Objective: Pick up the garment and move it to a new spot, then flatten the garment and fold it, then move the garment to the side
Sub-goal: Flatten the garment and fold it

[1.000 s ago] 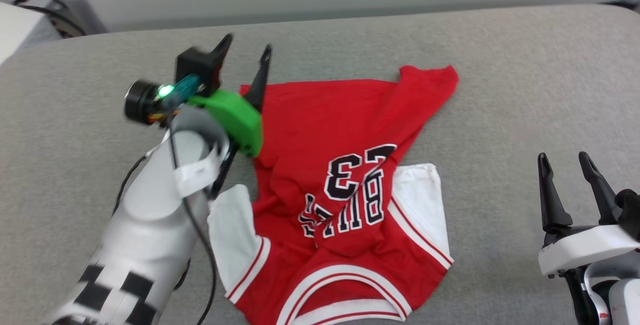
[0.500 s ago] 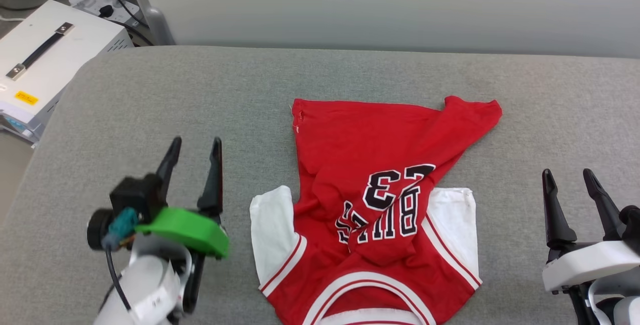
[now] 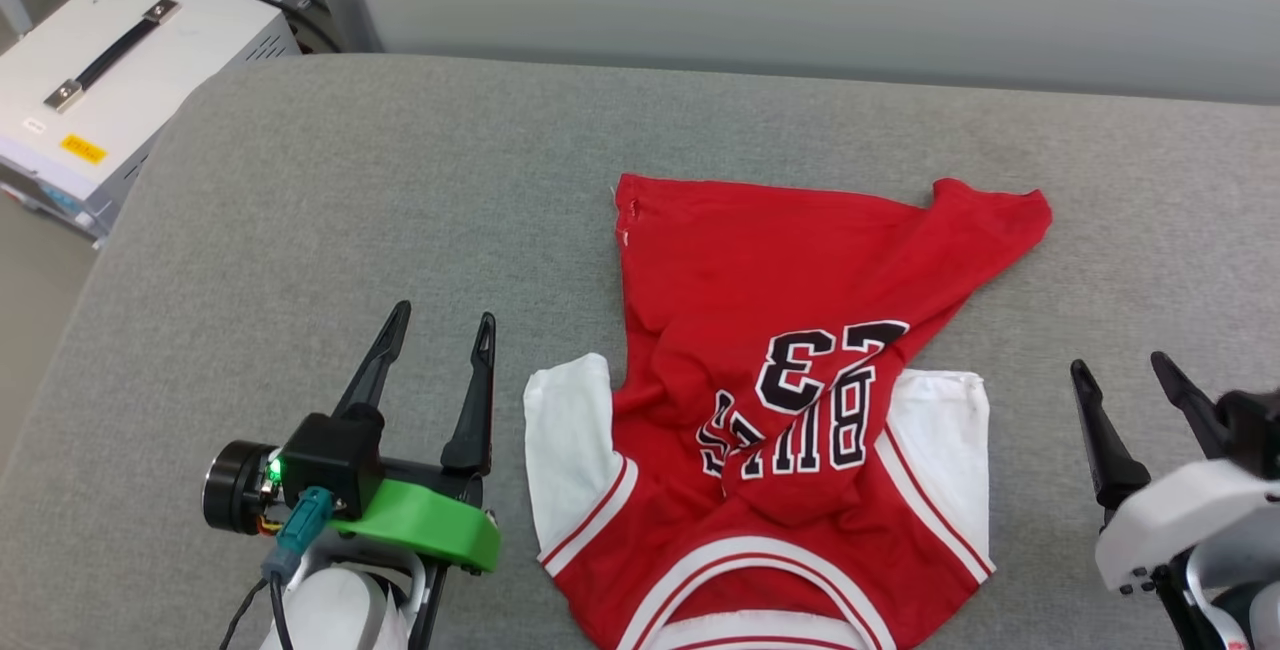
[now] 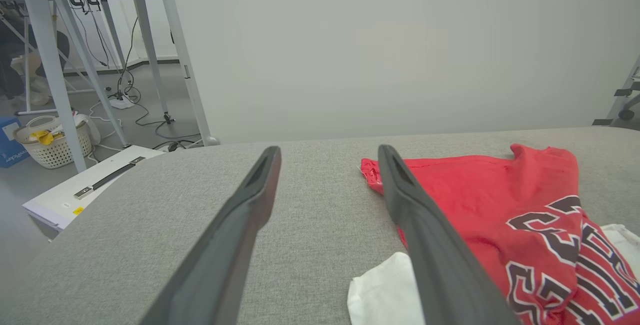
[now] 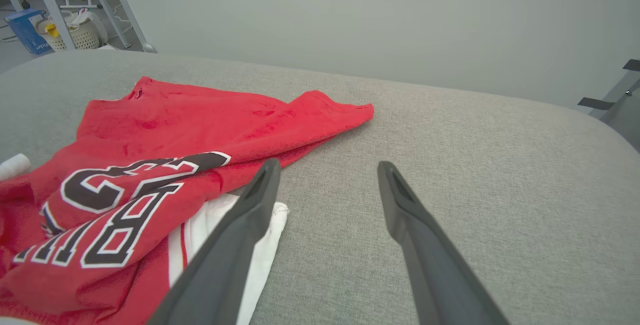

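Grey padded surface (image 3: 300, 230) is carrying the garment (image 3: 790, 260), lying centre-right, lettering up, far right corner folded over, middle bunching. Judging: flattening is only part done, and folding and the side move are remaining. Left gripper (image 3: 443, 315) is hovering spread and empty just left of it. Right gripper (image 3: 1118, 363) is likewise spread and empty, on its right. Left wrist view is adding a basket (image 4: 52, 147) on the floor, while head view is giving most of the shirt's outline.
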Available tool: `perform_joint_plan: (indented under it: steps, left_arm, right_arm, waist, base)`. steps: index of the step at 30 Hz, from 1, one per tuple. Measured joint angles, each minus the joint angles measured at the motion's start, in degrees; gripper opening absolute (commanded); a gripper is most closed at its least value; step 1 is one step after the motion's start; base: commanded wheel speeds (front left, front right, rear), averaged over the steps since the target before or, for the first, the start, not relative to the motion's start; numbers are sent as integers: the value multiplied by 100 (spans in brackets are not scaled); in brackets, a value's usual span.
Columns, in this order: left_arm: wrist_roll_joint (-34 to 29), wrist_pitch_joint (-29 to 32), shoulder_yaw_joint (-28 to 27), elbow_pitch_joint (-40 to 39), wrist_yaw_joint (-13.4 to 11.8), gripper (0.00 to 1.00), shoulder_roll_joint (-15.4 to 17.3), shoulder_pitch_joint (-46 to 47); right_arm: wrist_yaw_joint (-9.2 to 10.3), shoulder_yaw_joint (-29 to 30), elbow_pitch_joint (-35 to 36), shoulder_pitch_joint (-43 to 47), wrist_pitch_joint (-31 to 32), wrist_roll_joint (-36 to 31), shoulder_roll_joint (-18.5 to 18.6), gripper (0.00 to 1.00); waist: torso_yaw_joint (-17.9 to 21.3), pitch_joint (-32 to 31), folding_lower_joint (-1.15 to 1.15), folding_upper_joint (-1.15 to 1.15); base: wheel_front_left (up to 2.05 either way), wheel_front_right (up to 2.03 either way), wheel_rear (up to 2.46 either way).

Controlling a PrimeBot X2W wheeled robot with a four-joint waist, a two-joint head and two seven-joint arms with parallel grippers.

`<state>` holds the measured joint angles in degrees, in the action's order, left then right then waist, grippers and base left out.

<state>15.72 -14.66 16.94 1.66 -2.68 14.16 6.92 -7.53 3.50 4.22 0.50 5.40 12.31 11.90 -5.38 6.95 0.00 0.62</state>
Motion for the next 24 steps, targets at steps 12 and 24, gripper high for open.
perform_joint_plan:
  steps: [12,24]
  left_arm:
    - [-318,0,-82,20,209,100,-359,63]
    - [-465,0,-256,171,402,100,-573,165]
  right_arm:
    - [0,-638,-419,-790,2598,338,711,100]
    - [0,-788,-1114,-1146,3150,361,794,100]
  waist:
    - [-476,439,0,0]
    - [-865,767,0,0]
  base:
    - [0,0,0]
    - [0,0,0]
